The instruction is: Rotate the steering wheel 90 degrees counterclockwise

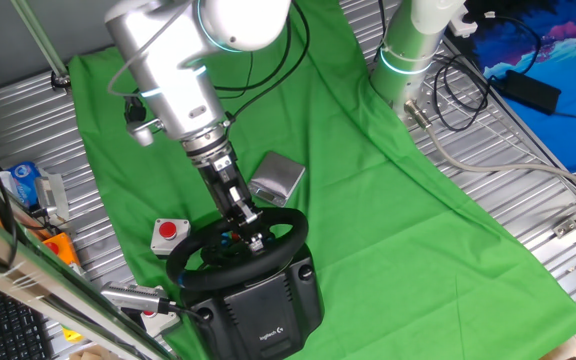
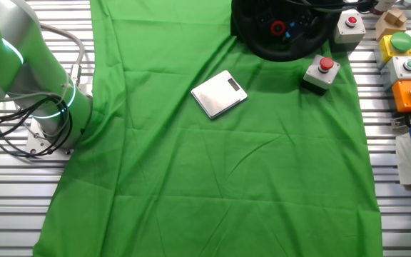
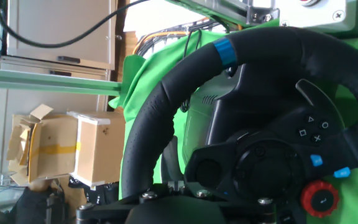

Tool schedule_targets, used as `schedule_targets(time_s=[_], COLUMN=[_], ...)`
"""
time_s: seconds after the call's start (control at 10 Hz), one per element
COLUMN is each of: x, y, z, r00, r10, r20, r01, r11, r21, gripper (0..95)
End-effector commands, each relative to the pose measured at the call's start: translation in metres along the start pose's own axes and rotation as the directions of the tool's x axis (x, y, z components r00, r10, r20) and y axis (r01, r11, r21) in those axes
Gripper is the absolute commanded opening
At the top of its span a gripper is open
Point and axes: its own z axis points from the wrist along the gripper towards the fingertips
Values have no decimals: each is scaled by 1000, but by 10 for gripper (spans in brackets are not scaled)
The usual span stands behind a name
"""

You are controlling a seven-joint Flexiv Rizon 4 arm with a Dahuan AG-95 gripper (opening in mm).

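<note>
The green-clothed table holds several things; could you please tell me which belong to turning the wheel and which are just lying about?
Job:
- black round steering wheel with red and blue hub buttons
- pincer

Lying about:
- grey flat digital scale
- small red push-button on a white box

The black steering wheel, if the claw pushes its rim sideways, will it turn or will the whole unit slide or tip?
The black round steering wheel will probably turn about its hub. Its bulky black base looks broad and heavy, so tipping seems unlikely. The green cloth beneath might let it creep slightly.
</note>
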Motion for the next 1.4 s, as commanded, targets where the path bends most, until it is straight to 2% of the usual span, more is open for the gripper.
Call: schedule_targets(time_s=[0.1, 0.8, 1.4], x=[4, 13, 17], y=[0, -1, -1], z=[0, 5, 2], r00=[1000, 1000, 998], r10=[-4, -25, -49], r20=[0, 1, -34], r01=[4, 25, 49], r11=[1000, 1000, 999], r21=[1, 6, 7], gripper=[0, 0, 0])
